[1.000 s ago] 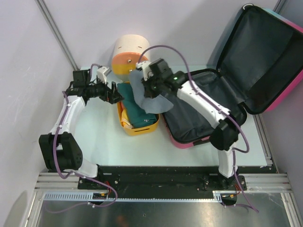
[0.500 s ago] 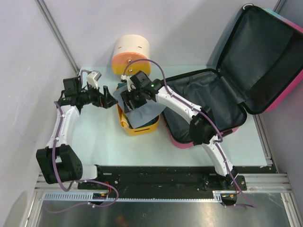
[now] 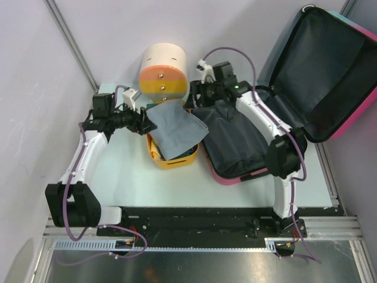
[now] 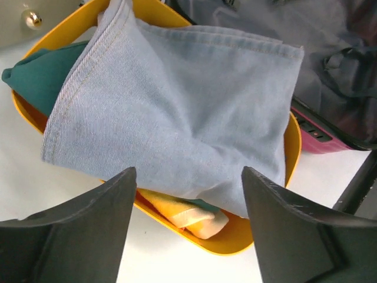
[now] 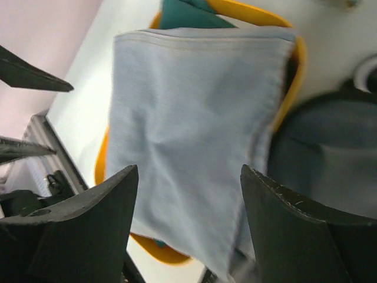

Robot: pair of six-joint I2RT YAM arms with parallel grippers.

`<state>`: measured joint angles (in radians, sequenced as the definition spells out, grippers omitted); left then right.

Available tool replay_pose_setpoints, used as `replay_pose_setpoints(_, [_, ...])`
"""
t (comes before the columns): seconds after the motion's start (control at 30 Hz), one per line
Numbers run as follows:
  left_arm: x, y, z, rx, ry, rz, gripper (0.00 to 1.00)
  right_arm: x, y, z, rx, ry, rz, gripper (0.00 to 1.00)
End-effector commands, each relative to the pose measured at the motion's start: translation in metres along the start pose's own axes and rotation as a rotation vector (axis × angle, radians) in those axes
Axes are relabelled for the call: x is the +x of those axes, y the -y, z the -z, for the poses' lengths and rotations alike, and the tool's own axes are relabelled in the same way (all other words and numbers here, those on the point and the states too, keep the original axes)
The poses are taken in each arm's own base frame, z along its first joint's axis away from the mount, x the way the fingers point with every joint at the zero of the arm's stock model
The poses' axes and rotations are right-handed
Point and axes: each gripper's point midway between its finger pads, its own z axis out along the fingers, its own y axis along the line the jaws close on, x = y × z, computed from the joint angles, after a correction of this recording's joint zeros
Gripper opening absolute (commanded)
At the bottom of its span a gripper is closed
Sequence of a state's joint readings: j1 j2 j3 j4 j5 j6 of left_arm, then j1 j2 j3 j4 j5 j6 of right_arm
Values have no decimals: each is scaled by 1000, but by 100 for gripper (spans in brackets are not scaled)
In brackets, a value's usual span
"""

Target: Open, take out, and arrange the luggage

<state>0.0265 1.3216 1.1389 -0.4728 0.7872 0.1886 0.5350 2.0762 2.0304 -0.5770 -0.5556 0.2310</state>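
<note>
The luggage (image 3: pixel 339 65) stands open at the right, its lid propped up and its lower shell (image 3: pixel 235 174) empty. A grey-blue denim cloth (image 3: pixel 177 130) lies spread over the yellow basket (image 3: pixel 156 154). My left gripper (image 3: pixel 144 121) is open at the cloth's left edge, nothing between its fingers. In the left wrist view that left gripper (image 4: pixel 188 200) hovers over the cloth (image 4: pixel 177 112) and basket rim (image 4: pixel 265 236). My right gripper (image 3: pixel 197 94) is open, above the shell's far corner. The right wrist view shows this gripper (image 5: pixel 188 194) empty above the cloth (image 5: pixel 188 118).
A round cream, orange and yellow drawer box (image 3: pixel 164 73) stands behind the basket. Under the denim lie a teal cloth (image 4: pixel 35 76) and a folded orange-and-cream item (image 4: pixel 188 215). The luggage's pink edge (image 4: pixel 318 132) touches the basket's right side. Walls close in at the left and back.
The right gripper opened, let the denim cloth drop onto the basket and drew back toward the luggage's far corner. The left gripper moved in to the cloth's edge and narrowed slightly.
</note>
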Motion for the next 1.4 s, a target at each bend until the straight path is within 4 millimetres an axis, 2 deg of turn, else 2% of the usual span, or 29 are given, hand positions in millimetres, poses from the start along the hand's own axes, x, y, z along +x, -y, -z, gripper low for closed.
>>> replay_pose_setpoints(0.0, [-9, -22, -9, -112, -4, 86, 73, 17, 17, 43, 144, -35, 85, 73])
replay_pose_setpoints(0.03, [-7, -25, -9, -134, -7, 102, 73, 22, 23, 46, 160, -47, 83, 73])
replay_pose_setpoints(0.07, [-7, -31, -9, -171, -2, 122, 74, 36, 30, 46, 175, -83, 76, 73])
replay_pose_setpoints(0.17, [3, -42, -16, -205, -17, 167, 78, 50, 30, 48, 153, -114, 66, 71])
replay_pose_setpoints(0.2, [2, -43, -18, -204, -18, 196, 79, 59, 27, 46, 129, -140, 52, 70])
replay_pose_setpoints(0.23, [4, -35, -26, -176, -33, 195, 79, 66, 29, 43, 121, -159, 36, 68])
replay_pose_setpoints(0.3, [7, -39, -34, -183, -48, 211, 80, 79, 28, 40, 107, -196, 15, 65])
replay_pose_setpoints(0.47, [14, -50, -46, -199, -78, 237, 77, 107, 32, 32, 87, -285, -15, 46])
replay_pose_setpoints(0.5, [16, -51, -51, -189, -90, 250, 74, 110, 29, 32, 72, -292, -19, 41])
replay_pose_setpoints(0.53, [14, -52, -53, -183, -87, 253, 70, 109, 27, 31, 61, -291, -18, 28])
replay_pose_setpoints(0.57, [12, -52, -55, -173, -83, 256, 64, 107, 23, 32, 47, -287, -14, 21])
replay_pose_setpoints(0.6, [4, -50, -56, -157, -70, 250, 51, 105, 12, 31, 11, -285, -1, 14])
replay_pose_setpoints(0.63, [-1, -46, -59, -129, -61, 242, 45, 102, 4, 32, -12, -279, 13, 3])
replay_pose_setpoints(0.67, [-6, -44, -59, -118, -50, 230, 40, 98, -6, 34, -40, -271, 44, 0])
replay_pose_setpoints(0.7, [-14, -42, -58, -114, -33, 210, 31, 96, -17, 35, -80, -271, 59, 0])
replay_pose_setpoints(0.83, [-34, -43, -56, -129, 25, 143, 12, 104, -48, 36, -169, -292, 89, 0])
replay_pose_setpoints(0.9, [-35, -51, -57, -159, 22, 137, 3, 113, -49, 31, -178, -307, 87, 0])
replay_pose_setpoints(0.97, [-30, -61, -61, -191, 8, 140, 0, 122, -44, 24, -172, -327, 82, 0])
replay_pose_setpoints(1.03, [-28, -63, -63, -193, 2, 139, 1, 139, -30, 12, -139, -373, 53, 0])
replay_pose_setpoints(1.13, [-28, -55, -63, -160, 2, 119, 30, 149, -14, 5, -116, -403, 15, 0])
replay_pose_setpoints(1.17, [-28, -53, -61, -158, 2, 87, 43, 148, -10, 3, -111, -394, 16, 0])
replay_pose_setpoints(1.23, [-25, -45, -58, -165, -7, 54, 49, 146, -7, 1, -97, -385, 21, 0])
replay_pose_setpoints(1.3, [-18, -41, -58, -168, -22, 17, 49, 146, -3, -6, -77, -382, 25, 0])
replay_pose_setpoints(1.37, [-14, -29, -62, -127, -38, -29, 53, 146, -3, -17, -83, -380, 34, 0])
